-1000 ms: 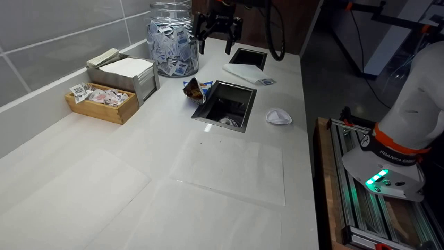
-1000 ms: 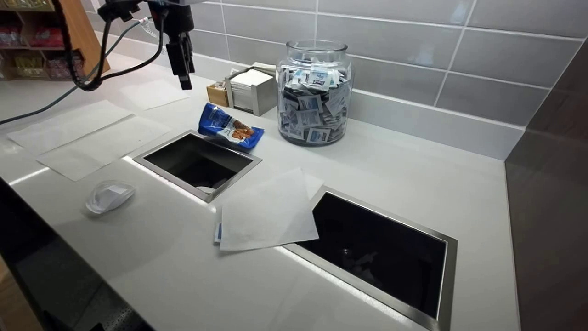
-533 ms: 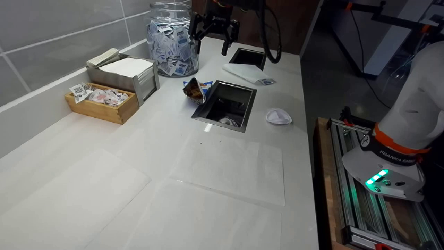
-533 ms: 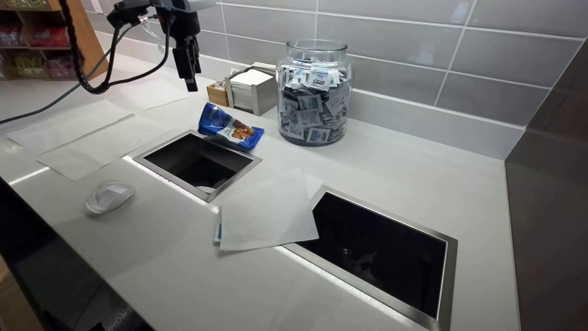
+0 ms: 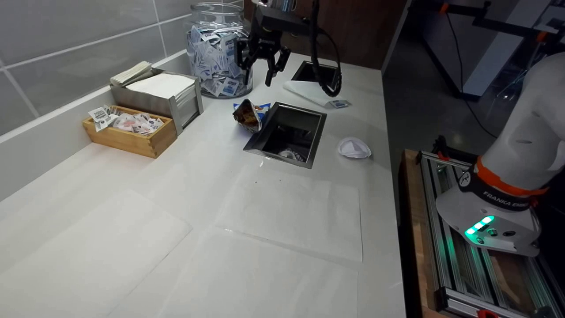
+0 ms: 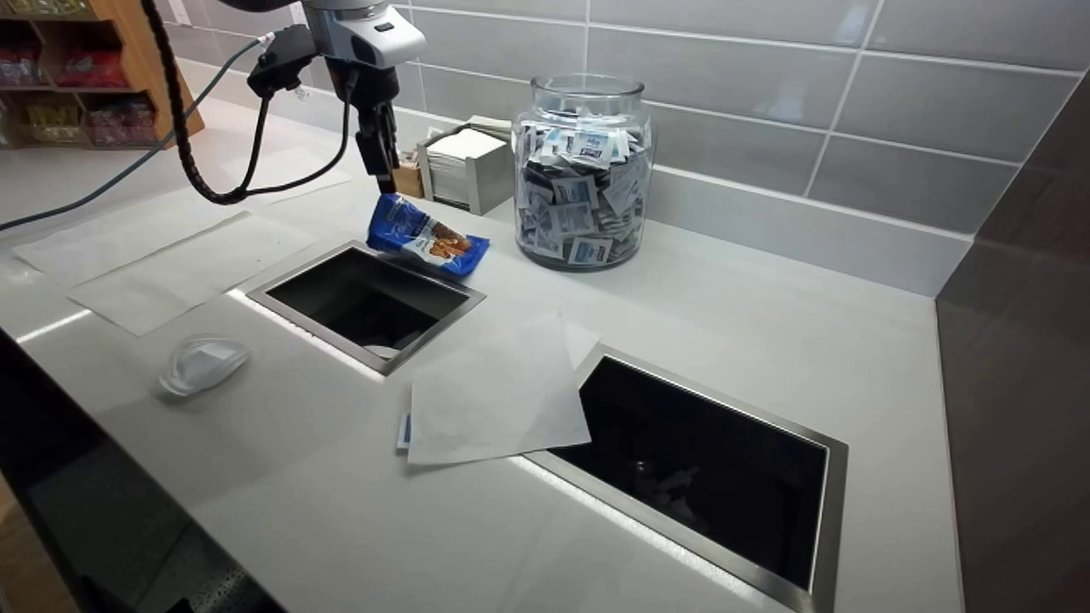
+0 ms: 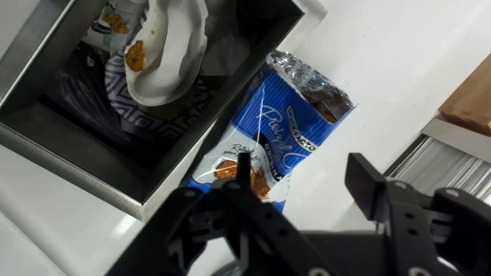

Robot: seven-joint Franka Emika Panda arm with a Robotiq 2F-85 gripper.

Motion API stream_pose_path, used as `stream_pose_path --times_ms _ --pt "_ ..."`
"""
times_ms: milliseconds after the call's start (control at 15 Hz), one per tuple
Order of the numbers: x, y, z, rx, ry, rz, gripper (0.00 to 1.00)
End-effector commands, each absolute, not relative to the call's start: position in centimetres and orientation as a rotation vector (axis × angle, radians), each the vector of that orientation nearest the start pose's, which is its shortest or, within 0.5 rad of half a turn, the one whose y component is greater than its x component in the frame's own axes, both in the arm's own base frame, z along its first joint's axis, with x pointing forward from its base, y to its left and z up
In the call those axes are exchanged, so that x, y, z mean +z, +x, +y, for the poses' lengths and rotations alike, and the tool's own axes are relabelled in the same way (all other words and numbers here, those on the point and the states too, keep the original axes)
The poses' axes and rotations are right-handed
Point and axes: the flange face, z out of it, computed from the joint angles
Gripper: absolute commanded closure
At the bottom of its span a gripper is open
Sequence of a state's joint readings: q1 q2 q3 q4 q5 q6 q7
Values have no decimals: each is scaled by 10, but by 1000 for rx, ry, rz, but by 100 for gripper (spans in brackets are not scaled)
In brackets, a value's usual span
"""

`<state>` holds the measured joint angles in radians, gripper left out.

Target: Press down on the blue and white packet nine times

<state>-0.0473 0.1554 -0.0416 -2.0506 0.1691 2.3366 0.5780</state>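
The pretzel packet (image 7: 274, 122) is gleaming, glossy plastic and crinkled foil. Beside it, the bin rim (image 7: 76, 174) is showing smooth metal; near it, the sachet jar (image 6: 588, 96), clear glass; farther from it, the sachet box (image 5: 119, 141), smooth wood.

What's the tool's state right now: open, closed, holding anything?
Tool: open, jaws standing apart, nothing held.

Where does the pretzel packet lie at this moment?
In an exterior view, the pretzel packet lies left of the jar, along the far rim of the left bin; in the wrist view, it is to the bin's right.
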Motion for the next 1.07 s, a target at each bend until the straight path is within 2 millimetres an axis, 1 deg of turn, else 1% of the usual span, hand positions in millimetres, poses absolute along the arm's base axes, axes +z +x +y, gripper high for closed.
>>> stream_pose_path --times_ms 0,67,200,267,333,667,1000 --pt "367 605 -50 -142 -2751 1124 65" --pt "365 608 -49 -138 -2752 1120 74" --pt "357 615 -47 -123 -2757 1114 87" --pt "352 618 -48 -117 -2763 1118 95" --pt "346 620 -48 -113 -2766 1122 100" --pt "324 627 -51 -64 -2767 1142 100" --pt "307 628 -56 -36 -2775 1169 100"
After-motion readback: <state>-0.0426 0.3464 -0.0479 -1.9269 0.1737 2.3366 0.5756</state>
